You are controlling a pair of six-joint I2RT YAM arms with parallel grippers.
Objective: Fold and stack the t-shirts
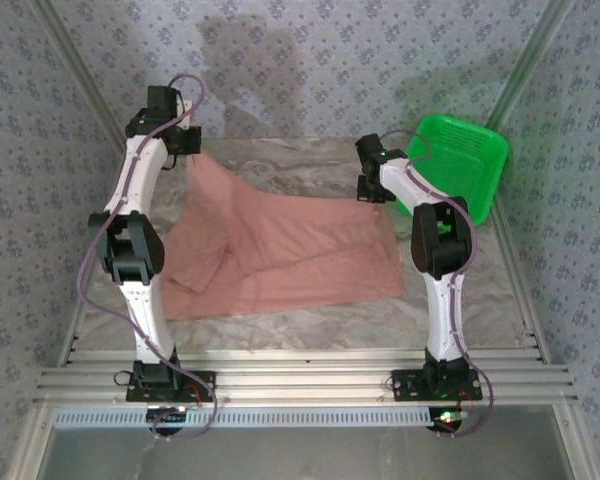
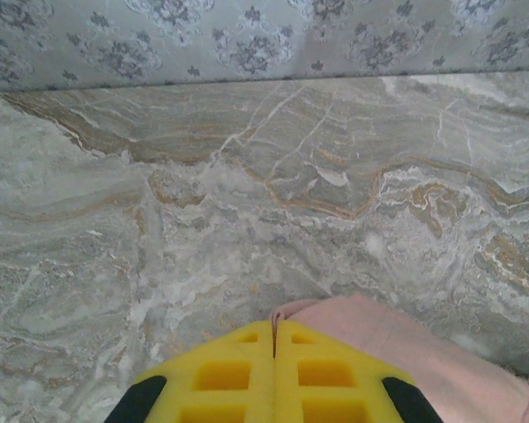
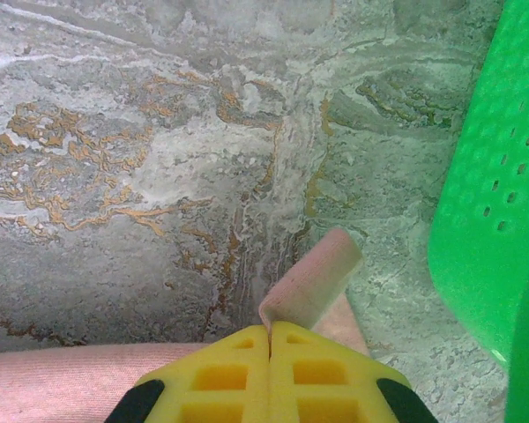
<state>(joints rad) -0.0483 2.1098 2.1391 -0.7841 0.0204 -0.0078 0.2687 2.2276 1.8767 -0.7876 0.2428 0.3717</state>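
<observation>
while both of your arms reach over the far half of the grey marble-patterned table top [image 1: 280, 165], each one has a pinch of the dusty salmon-pink soft cloth t-shirt [image 1: 300, 255]. your left gripper [image 1: 192, 148] sits at the shirt's 11 o'clock corner. in the left wrist view its yellow pads [image 2: 247, 344] are pressed flat together with a bit of pink hem poking out at the tips, so it's clamped on the cloth. that corner is pulled up into a peak off the table.

your right gripper [image 1: 373, 190] is at the shirt's 1 o'clock corner. its pads are squeezed together too, and in the right wrist view a small roll of pink fabric sticks out past them toward 1 o'clock.

the rest of the shirt lies spread across the middle of the table. it's wrinkled, with a doubled-over flap down at its 8 o'clock side. the bright green perforated plastic basket [image 1: 465, 165] sits at 2 o'clock on the table, near the right gripper.
</observation>
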